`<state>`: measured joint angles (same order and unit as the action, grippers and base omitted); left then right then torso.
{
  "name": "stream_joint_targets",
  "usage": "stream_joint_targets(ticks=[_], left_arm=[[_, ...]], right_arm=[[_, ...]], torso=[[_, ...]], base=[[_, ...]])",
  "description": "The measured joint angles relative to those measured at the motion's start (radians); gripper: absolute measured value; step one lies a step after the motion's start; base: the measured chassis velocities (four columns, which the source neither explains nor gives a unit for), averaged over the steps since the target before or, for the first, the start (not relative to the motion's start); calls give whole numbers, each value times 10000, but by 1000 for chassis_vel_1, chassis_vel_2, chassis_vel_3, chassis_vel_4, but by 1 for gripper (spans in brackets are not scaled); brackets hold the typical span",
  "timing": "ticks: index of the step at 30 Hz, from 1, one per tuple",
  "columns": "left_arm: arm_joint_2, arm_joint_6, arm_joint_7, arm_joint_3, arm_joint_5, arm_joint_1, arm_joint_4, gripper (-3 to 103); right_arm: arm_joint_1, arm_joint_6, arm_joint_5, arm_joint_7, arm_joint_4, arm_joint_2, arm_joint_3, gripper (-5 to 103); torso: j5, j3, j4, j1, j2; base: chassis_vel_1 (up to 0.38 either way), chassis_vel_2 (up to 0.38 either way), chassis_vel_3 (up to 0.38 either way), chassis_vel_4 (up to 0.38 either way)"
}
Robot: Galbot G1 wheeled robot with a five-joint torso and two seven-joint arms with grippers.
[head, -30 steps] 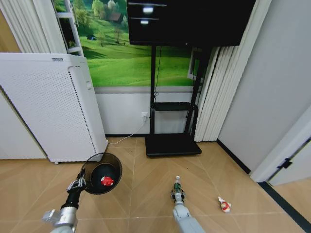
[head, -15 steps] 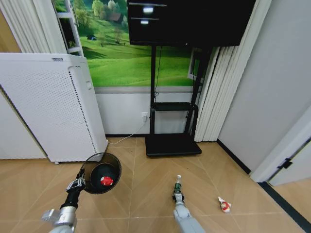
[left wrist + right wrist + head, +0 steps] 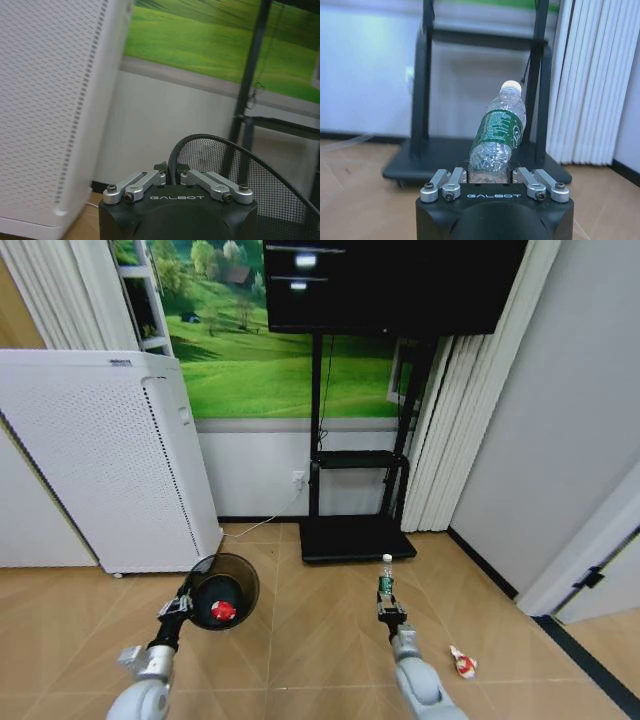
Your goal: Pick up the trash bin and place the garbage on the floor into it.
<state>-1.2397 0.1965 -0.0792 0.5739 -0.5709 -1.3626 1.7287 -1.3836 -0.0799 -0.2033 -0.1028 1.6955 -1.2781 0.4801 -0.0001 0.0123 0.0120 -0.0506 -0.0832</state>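
Observation:
My left gripper (image 3: 184,602) is shut on the rim of the black wire-mesh trash bin (image 3: 224,590), held above the floor with its mouth tilted toward me; a red-and-white piece of garbage (image 3: 222,611) lies inside. In the left wrist view the gripper (image 3: 171,174) pinches the bin rim (image 3: 220,144). My right gripper (image 3: 388,612) is shut on a clear plastic bottle (image 3: 386,579) with a green label and white cap, held upright in the air. The right wrist view shows that gripper (image 3: 489,174) around the bottle (image 3: 496,135). Another red-and-white piece (image 3: 462,662) lies on the floor to the right.
A tall white perforated appliance (image 3: 100,460) stands at the left against the wall. A black TV stand (image 3: 355,535) with a flat base sits straight ahead. White curtains (image 3: 450,430) hang at the right, and a door frame (image 3: 590,550) stands at the far right.
The right arm has risen and both arms have reached forward: the bottle has gone up and to the right, and the bin has shifted slightly right.

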Motion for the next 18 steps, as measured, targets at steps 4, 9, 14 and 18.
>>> stream_joint_targets(ticks=[4, 9, 14, 18], left_arm=[[174, 2, -46, -770, 149, 194, -63, 7], [370, 6, -238, -1675, 373, 434, -162, 7], [559, 6, -912, -3582, 912, 733, -330, 7], [410, 213, -1333, -4158, 1634, 932, -506, 7]], right_arm=[[-755, -516, -46, 638, 788, 129, 441, 35], [-1540, -1302, 405, 1204, 1520, 159, 1032, 35], [-2570, -2845, 276, 3201, 1905, 55, 1351, 35], [-2854, -3582, 304, 4144, 1803, 80, 1048, 35]], torso=[[1, 1, -1, 0, 1], [5, 0, -18, 0, 0], [1, 0, -11, 0, 1], [0, 0, -8, 0, 0]], base=[[0, 0, 0, 0], [0, 0, 0, 0], [0, 0, 0, 0], [0, 0, 0, 0]])
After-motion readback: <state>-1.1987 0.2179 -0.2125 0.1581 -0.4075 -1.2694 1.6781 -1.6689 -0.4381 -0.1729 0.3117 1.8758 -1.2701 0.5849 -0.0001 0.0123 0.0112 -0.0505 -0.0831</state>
